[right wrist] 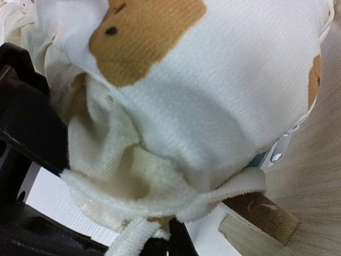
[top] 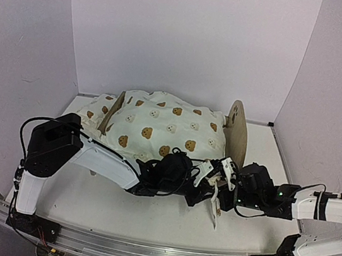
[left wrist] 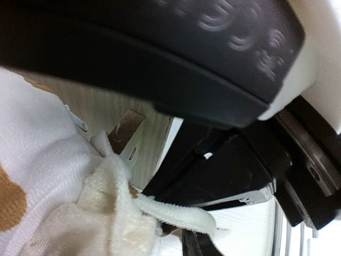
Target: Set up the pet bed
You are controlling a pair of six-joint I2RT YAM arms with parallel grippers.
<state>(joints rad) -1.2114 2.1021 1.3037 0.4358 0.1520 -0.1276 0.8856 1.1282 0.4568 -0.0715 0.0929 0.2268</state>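
Observation:
The pet bed stands at the back of the table, its plywood headboard (top: 237, 132) on the right and footboard (top: 114, 108) on the left. A cream bear-print cushion (top: 158, 126) lies on it. Both grippers meet at the bed's front right corner. My right gripper (top: 226, 177) (right wrist: 178, 237) is shut on a white cushion tie (right wrist: 133, 240), whose loose end (top: 215, 212) hangs down. My left gripper (top: 206, 174) (left wrist: 197, 244) sits under another tie (left wrist: 178, 212); only one dark finger shows, so its state is unclear. Plywood (left wrist: 114, 106) (right wrist: 314, 176) shows beside the cushion's corner.
White walls close the table in at the back and both sides. The metal rail (top: 141, 251) with the arm bases runs along the near edge. The right gripper's dark body (left wrist: 160, 58) fills the top of the left wrist view.

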